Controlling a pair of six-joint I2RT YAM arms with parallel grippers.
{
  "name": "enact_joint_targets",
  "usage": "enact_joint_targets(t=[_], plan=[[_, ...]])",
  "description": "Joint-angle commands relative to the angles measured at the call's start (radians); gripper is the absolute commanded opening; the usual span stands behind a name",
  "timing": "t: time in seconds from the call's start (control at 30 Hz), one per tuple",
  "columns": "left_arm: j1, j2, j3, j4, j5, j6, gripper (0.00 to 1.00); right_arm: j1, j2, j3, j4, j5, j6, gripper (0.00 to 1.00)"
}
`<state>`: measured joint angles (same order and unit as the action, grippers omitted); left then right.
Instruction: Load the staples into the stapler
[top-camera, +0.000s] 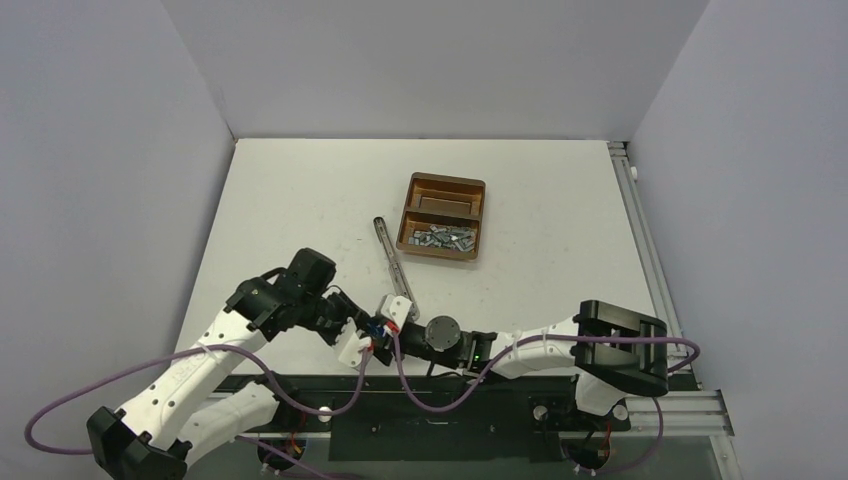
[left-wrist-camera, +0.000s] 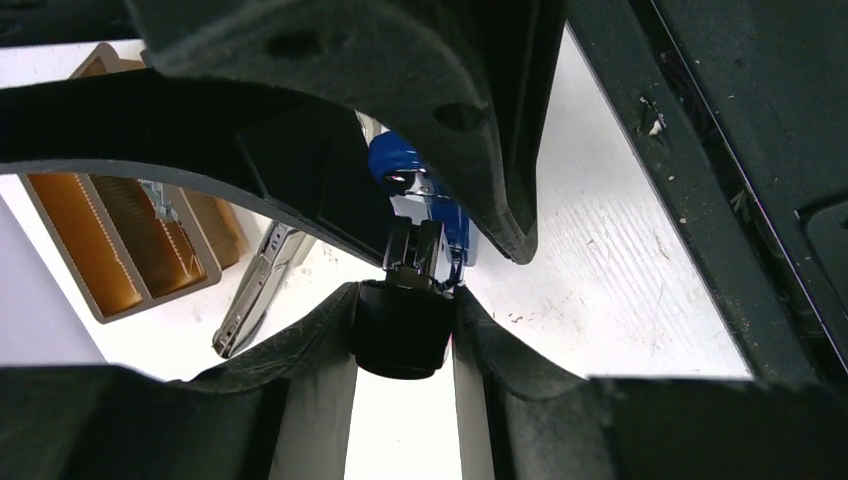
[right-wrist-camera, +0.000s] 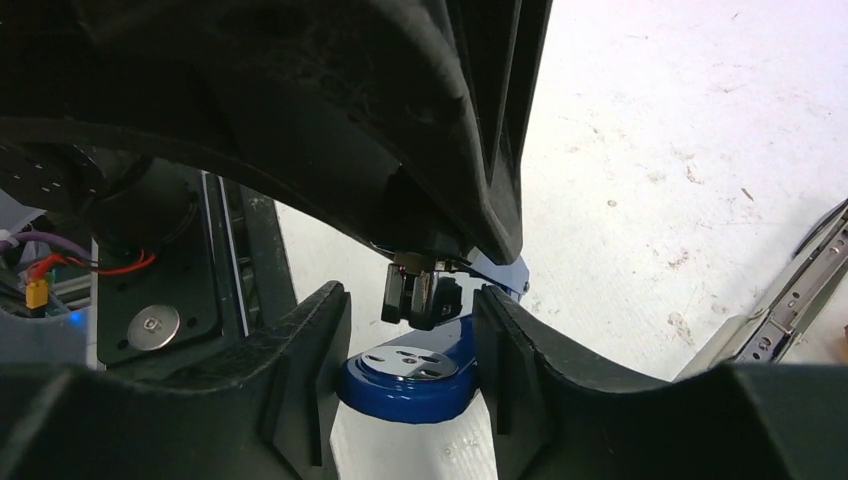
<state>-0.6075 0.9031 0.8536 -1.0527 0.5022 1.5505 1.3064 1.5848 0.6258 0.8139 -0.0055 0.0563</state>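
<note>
The stapler (top-camera: 383, 327) has a blue base and hangs just above the table's near edge between my two grippers. My left gripper (top-camera: 365, 332) (left-wrist-camera: 405, 315) is shut on the front end of the stapler's black head, with the blue base (left-wrist-camera: 425, 185) stretching away beyond it. My right gripper (top-camera: 398, 328) (right-wrist-camera: 410, 325) has its jaws closed in on both sides of the blue base's front end (right-wrist-camera: 410, 378), under the black head (right-wrist-camera: 420, 295). The staples (top-camera: 440, 238) lie in a loose silver pile in the near compartment of the brown tray (top-camera: 445, 183).
A long silver metal rail (top-camera: 393, 262) (left-wrist-camera: 258, 292) (right-wrist-camera: 790, 300) lies on the white table between the tray and the grippers. The tray's far compartment (top-camera: 440, 203) holds a flat brown piece. Grey walls enclose the table, and an aluminium rail (top-camera: 640, 230) runs along its right edge.
</note>
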Motion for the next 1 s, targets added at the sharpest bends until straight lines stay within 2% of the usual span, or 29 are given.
enact_joint_targets(t=[0.0,0.17,0.3,0.73,0.97], plan=[[-0.005,-0.008,0.059,0.031,0.008,0.001,0.06,-0.001,-0.016,-0.076,0.063,0.065,0.041,0.22],[0.002,0.002,0.065,0.064,-0.014,-0.043,0.05,0.015,-0.015,-0.169,0.090,0.128,0.054,0.10],[0.046,0.028,0.082,0.059,-0.013,-0.040,0.05,0.041,-0.010,-0.234,0.117,0.181,0.065,0.09],[0.412,0.140,0.089,0.115,0.113,-0.006,0.04,0.054,0.104,-0.304,0.181,0.204,0.112,0.09],[0.540,0.202,0.070,0.150,0.131,0.038,0.04,0.048,0.150,-0.309,0.207,0.198,0.136,0.09]])
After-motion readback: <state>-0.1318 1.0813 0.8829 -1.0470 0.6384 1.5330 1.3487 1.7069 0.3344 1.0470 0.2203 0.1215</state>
